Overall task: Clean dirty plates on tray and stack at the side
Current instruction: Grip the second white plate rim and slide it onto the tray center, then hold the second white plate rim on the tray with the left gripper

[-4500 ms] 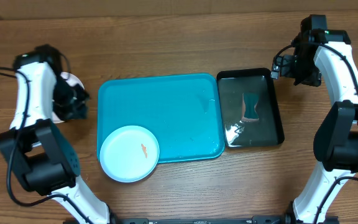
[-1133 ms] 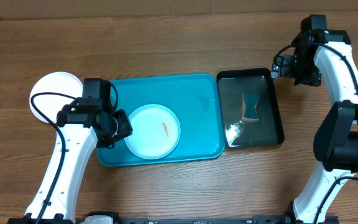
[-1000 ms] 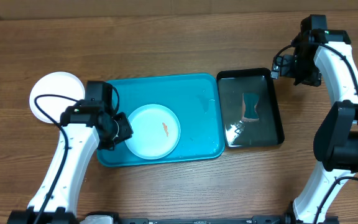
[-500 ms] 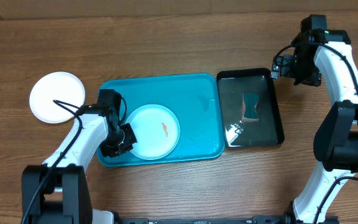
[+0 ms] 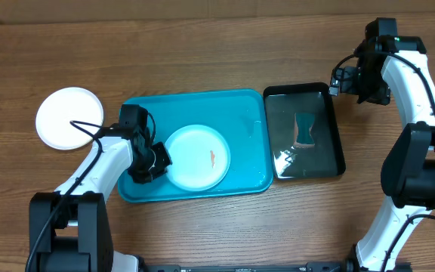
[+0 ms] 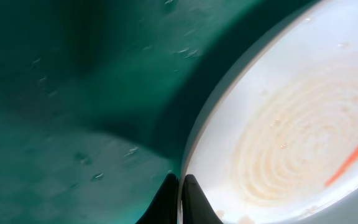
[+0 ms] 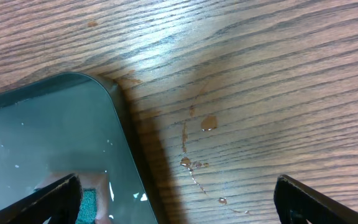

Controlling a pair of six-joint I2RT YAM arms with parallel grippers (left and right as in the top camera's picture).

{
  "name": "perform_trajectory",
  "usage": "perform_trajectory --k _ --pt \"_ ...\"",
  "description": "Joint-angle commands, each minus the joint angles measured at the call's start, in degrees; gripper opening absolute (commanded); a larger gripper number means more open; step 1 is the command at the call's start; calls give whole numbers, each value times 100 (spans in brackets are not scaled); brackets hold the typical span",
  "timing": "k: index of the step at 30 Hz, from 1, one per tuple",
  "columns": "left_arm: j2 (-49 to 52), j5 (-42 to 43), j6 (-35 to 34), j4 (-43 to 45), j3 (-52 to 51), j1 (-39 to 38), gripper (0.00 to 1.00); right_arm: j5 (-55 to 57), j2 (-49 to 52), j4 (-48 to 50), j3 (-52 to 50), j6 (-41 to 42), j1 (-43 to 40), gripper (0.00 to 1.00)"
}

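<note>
Wide wooden table (image 5: 202, 53) first, and in the middle of it sits the big turquoise tray (image 5: 202, 106). Just to its right, nearly touching, is the smaller black tray (image 5: 337, 128), glossy and wet, its rounded far corner showing in the right wrist view (image 7: 42, 137).

Now the plates. A pale plate (image 5: 196, 156) lies flat in the near half of the turquoise tray, about centred from left to right. A white plate (image 5: 68, 117) sits on the bare table, off to the left of the tray and apart from it.

The left gripper (image 5: 159, 160) is down at the pale plate's left edge. The wrist view settles it: the gripper (image 6: 179, 196) is pinched tight on the rim of the plate (image 6: 291, 143), fingers almost meeting. The right gripper (image 5: 337, 81) hangs over the far right corner of the black tray, spread wide with nothing between its fingers (image 7: 48, 199).

A sponge (image 5: 305, 130) lies in the black tray. Smaller yet, an orange smear (image 5: 213, 158) marks the pale plate right of its centre, and a few drops (image 7: 209, 122) dot the wood beside the black tray.
</note>
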Motion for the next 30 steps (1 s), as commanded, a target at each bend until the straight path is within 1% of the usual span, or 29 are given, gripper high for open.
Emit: perform_trajectory --k 1,6,8,10,12,13,14,16,19,23,25,27,30 --pt "61 584 -409 278 -33 -15 4 -4 -186 13 103 20 15 100" --pt "61 586 -1001 704 -33 -15 4 -4 -186 13 103 20 15 100" --pt "61 629 -1040 782 -33 -17 6 -4 -186 13 103 20 15 100" --pt "61 647 -957 776 -33 -17 12 -4 -186 13 103 20 15 100" --pt "61 719 -575 743 -7 -15 22 -4 -186 13 103 22 15 100" --pt "59 734 -387 686 31 -15 29 -4 -186 13 103 22 15 100" --pt "59 726 -225 605 85 -9 34 -4 -186 13 103 20 15 100" --pt "59 627 50 422 267 -9 42 -4 -186 13 103 20 15 100" --pt "59 568 498 374 518 -11 53 -4 -186 13 103 20 15 100" --pt "59 -46 555 479 673 -11 58 -4 -186 13 103 20 15 100" --pt "63 -374 566 575 673 -11 57 -4 -186 13 103 20 15 100" --pt "66 -520 706 651 673 -17 56 -4 -186 13 103 22 15 100" --pt "72 -522 979 721 673 -63 54 -4 -186 13 103 20 15 100"
